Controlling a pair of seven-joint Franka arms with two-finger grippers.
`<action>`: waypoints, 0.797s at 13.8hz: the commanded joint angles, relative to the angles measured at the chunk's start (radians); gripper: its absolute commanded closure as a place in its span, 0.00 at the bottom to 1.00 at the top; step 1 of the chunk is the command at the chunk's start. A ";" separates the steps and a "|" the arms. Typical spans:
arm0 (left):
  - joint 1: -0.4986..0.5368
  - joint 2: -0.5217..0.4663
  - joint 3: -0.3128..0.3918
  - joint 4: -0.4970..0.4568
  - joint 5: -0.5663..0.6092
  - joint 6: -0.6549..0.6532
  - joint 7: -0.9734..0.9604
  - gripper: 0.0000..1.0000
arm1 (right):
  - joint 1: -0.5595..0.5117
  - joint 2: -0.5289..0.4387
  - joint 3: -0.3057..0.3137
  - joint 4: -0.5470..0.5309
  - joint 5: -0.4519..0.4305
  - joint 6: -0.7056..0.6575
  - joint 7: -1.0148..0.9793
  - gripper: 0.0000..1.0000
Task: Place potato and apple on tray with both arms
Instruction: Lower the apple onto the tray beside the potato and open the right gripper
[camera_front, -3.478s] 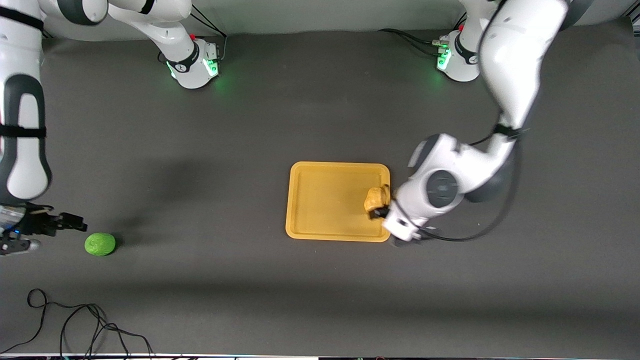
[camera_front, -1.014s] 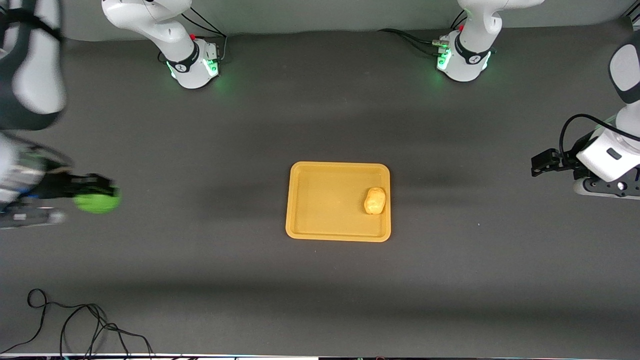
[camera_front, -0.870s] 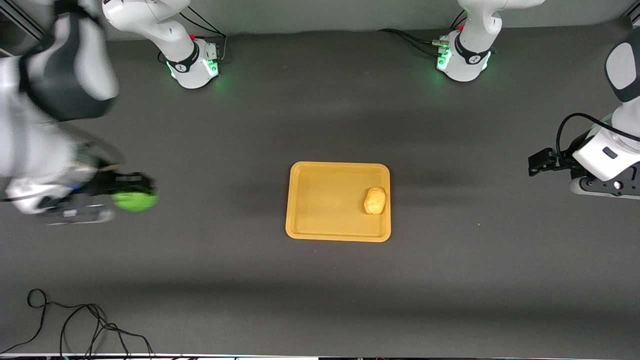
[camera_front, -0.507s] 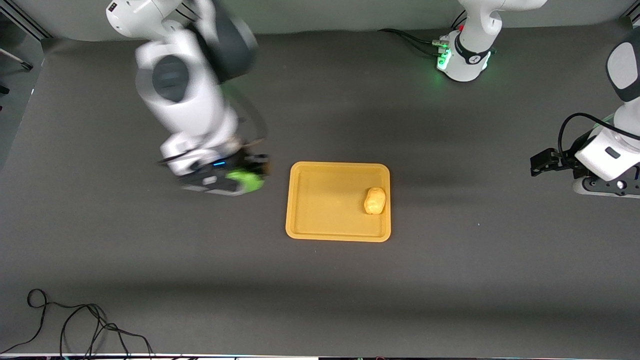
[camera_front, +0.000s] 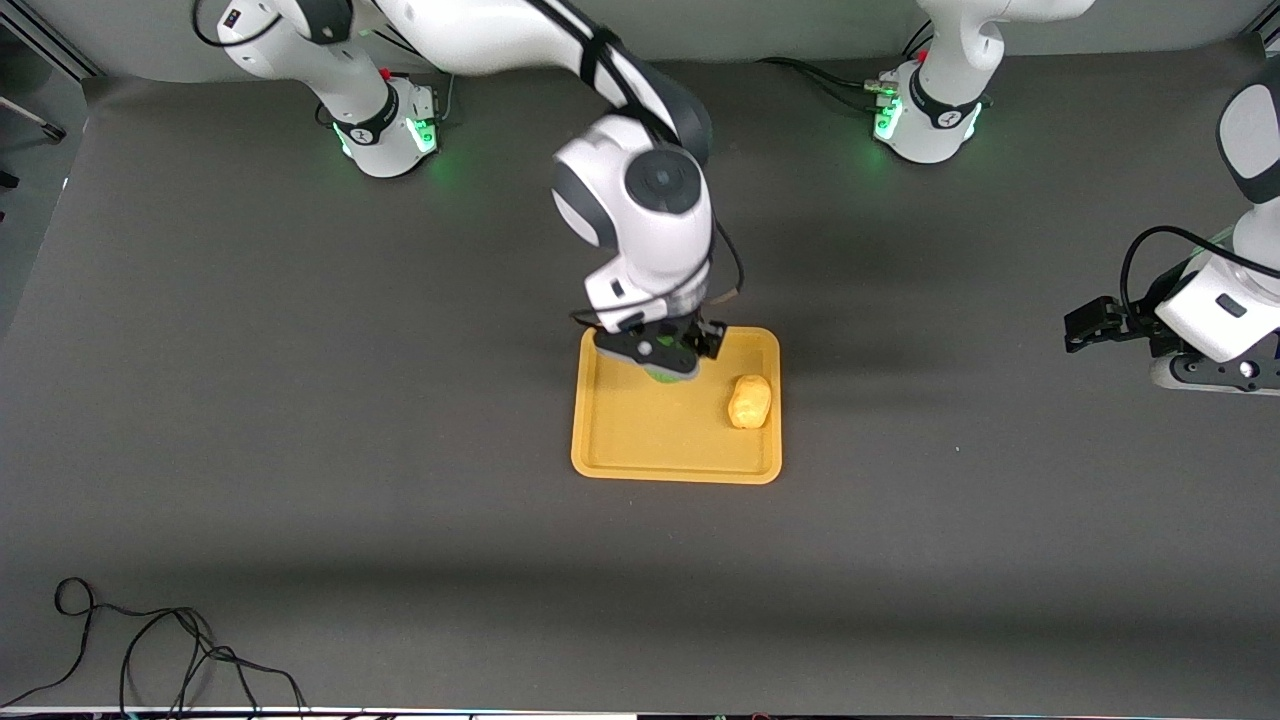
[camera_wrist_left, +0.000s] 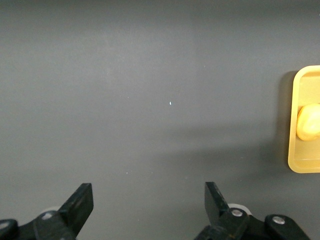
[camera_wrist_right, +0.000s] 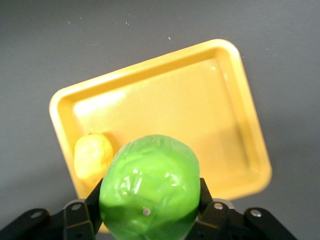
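My right gripper (camera_front: 662, 362) is shut on the green apple (camera_wrist_right: 149, 187) and holds it over the yellow-orange tray (camera_front: 640, 440), above the tray's part toward the robots' bases. In the front view only a sliver of the apple (camera_front: 661, 376) shows under the hand. The yellow-tan potato (camera_front: 749, 401) lies in the tray on the side toward the left arm; it also shows in the right wrist view (camera_wrist_right: 91, 156) and in the left wrist view (camera_wrist_left: 309, 122). My left gripper (camera_front: 1078, 330) is open and empty, over bare table near the left arm's end.
The dark grey mat covers the table. A black cable (camera_front: 150, 650) lies coiled near the front camera at the right arm's end. The tray rim (camera_wrist_left: 292, 125) shows in the left wrist view.
My right arm has swept from the table's end to over the tray, carrying the apple. The left arm let go of the potato earlier, withdrew and is still moving slowly away from the tray.
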 joint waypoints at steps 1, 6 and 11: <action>-0.031 -0.001 0.017 0.089 -0.009 -0.056 -0.011 0.01 | -0.012 0.093 0.001 0.016 0.009 0.108 0.020 0.62; -0.028 -0.002 0.005 0.157 0.009 -0.160 -0.054 0.00 | -0.012 0.167 0.001 -0.023 0.001 0.232 0.006 0.62; -0.017 -0.011 0.008 0.159 -0.006 -0.160 -0.075 0.00 | -0.015 0.191 0.001 -0.025 0.009 0.233 0.001 0.18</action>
